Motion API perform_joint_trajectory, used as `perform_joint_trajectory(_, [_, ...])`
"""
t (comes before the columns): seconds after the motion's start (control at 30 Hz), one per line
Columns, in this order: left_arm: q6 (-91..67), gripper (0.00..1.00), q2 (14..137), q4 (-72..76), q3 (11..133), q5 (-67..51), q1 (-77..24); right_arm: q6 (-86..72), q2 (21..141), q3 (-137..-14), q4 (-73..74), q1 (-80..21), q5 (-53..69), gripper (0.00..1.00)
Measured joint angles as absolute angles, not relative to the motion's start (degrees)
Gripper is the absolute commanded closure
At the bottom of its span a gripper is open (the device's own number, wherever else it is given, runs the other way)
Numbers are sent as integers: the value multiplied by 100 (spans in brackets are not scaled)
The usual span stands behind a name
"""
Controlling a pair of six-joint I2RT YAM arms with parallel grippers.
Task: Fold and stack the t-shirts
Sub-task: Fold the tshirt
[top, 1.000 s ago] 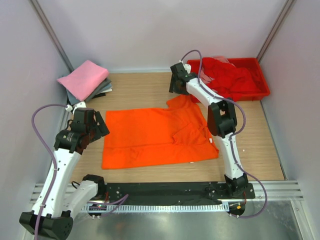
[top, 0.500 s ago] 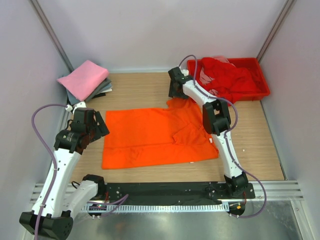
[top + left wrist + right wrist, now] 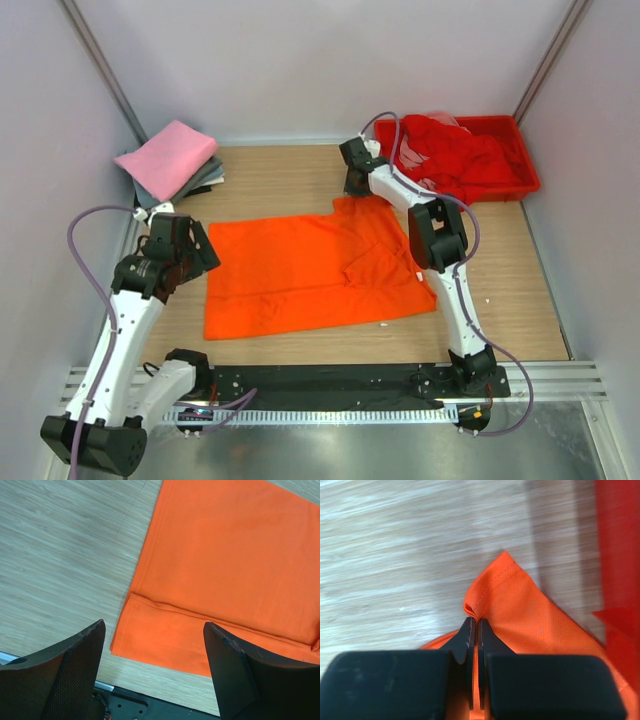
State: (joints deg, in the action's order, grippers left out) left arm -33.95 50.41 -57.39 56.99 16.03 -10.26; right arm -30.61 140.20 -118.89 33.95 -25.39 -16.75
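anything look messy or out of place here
Nothing damaged or spilled. The orange t-shirt is not flat: a rumpled ridge runs across its right half, and the right gripper pinches its far sleeve corner. Red shirts sit in an unfolded heap in the tray.

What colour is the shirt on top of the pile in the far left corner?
The top t-shirt is pink; the top external view shows it best.

T-shirt (image 3: 310, 270) lies mid table (image 3: 280, 180), tray (image 3: 527, 178) back-right, stack (image 3: 168, 158) back-left.
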Motion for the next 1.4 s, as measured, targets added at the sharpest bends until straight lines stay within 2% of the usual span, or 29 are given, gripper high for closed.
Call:
perform_joint_trajectory(0.1, [-3400, 15, 5358, -5636, 5699, 1603, -996, -3074, 13786, -11397, 2943, -2536, -1448, 99])
perform_joint_trajectory(0.2, [-3437, 17, 6003, -5454, 5828, 1527, -974, -3122, 13404, -10621, 2292, -2545, -1205, 99])
perform_joint_trajectory(0.3, [-3573, 27, 7000, -5074, 6141, 1431, -928, -3146, 13126, -10003, 1686, -2556, -1035, 99])
perform_joint_trajectory(0.4, [-3730, 28, 8079, -4615, 6545, 1389, -770, -3144, 12982, -9625, 1238, -2561, -928, 99])
perform_joint_trajectory(0.7, [-4335, 31, 9983, -3706, 7299, 1037, 176, -3199, 12988, -9406, 637, -2561, -456, 99])
perform_joint_trajectory(0.83, [-4442, 32, 10696, -3586, 7863, 1197, 217, -3208, 12991, -9406, 607, -2558, -309, 99])
perform_joint_trajectory(1.07, [-4506, 34, 11399, -3520, 8479, 1592, 189, -3227, 13004, -9384, 550, -2499, -19, 99])
perform_joint_trajectory(1.4, [-4648, 41, 11459, -3588, 8342, 2132, -62, -3395, 13004, -9273, 368, -2359, 408, 99])
